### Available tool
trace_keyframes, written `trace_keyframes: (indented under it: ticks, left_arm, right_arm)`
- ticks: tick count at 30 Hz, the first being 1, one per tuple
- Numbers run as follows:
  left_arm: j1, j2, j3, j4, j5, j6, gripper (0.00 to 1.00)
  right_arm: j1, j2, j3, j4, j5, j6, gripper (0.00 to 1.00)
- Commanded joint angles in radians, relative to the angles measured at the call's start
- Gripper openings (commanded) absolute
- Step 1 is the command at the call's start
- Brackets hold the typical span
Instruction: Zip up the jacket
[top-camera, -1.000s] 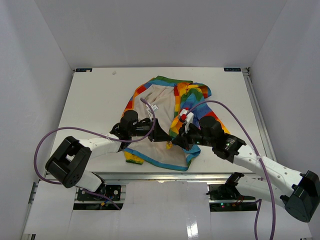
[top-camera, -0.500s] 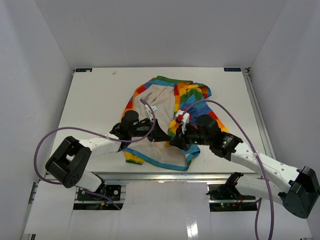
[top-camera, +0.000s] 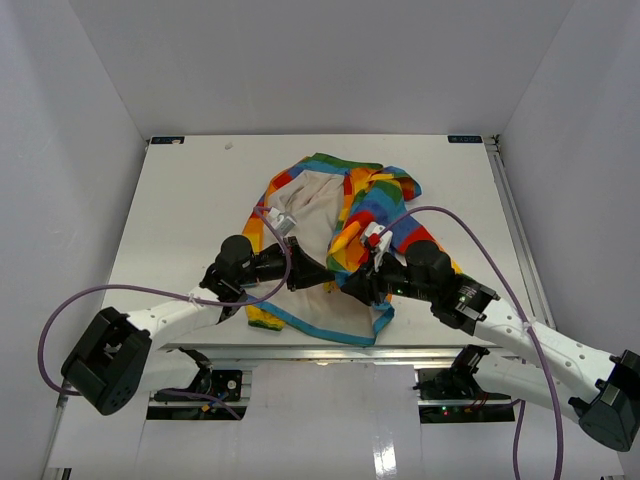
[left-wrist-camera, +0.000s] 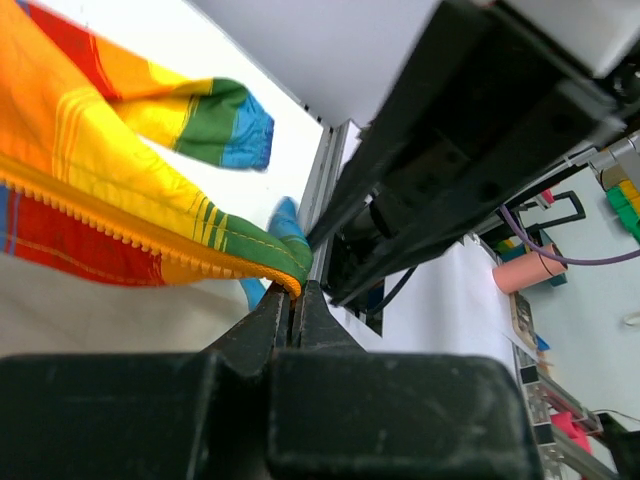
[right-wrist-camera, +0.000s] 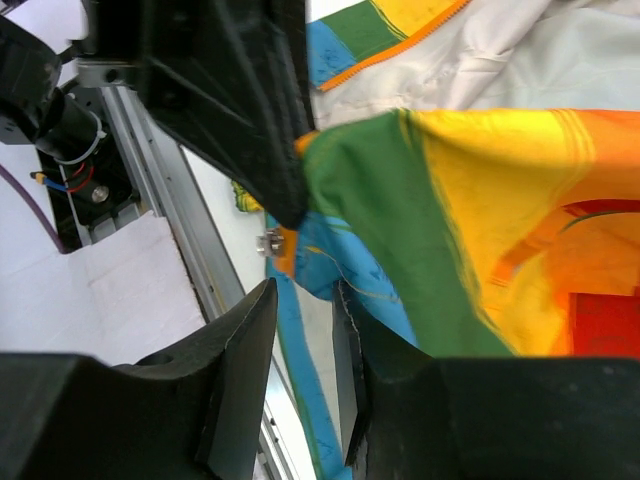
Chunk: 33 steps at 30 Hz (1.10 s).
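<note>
One jacket (top-camera: 318, 205) lies spread open mid-worktop (top-camera: 180, 200). Two claws meet at its near edge: the left claw (left-wrist-camera: 293, 300) pinches its green corner, and the right claw (right-wrist-camera: 300, 375) is slightly parted, gripping nothing.

jacket (top-camera: 318, 205) front edges behind 2 arms (top-camera: 262, 266), right end effector (right-wrist-camera: 303, 300) grip — unclear

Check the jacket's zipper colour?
Orange zipper; shows best in the left wrist view.

Robot lab cell, white enclosure walls (top-camera: 320, 70), aluminium-framed table (top-camera: 180, 220), purple cables (top-camera: 440, 209)
</note>
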Motion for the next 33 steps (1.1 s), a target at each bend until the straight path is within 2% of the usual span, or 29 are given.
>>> trace_keyframes:
  ticks: [1,6,16,33]
  left_arm:
    - [0.002,-0.037,-0.017,0.103,0.014,0.019,0.0]
    - [0.002,0.009,-0.005,0.129,0.065,0.006,0.0]
    - [0.002,0.02,-0.001,0.126,0.074,0.017,0.0]
    - [0.002,0.04,-0.007,0.188,0.129,-0.004,0.0]
  right_arm:
    - [0.002,0.001,0.028,0.045,0.031,0.011,0.36]
    - [0.002,0.0,0.046,0.06,0.042,-0.001,0.36]
    - [0.001,-0.014,0.082,0.013,0.038,-0.027,0.4]
    - [0.002,0.147,0.147,-0.017,-0.043,-0.103,0.44]
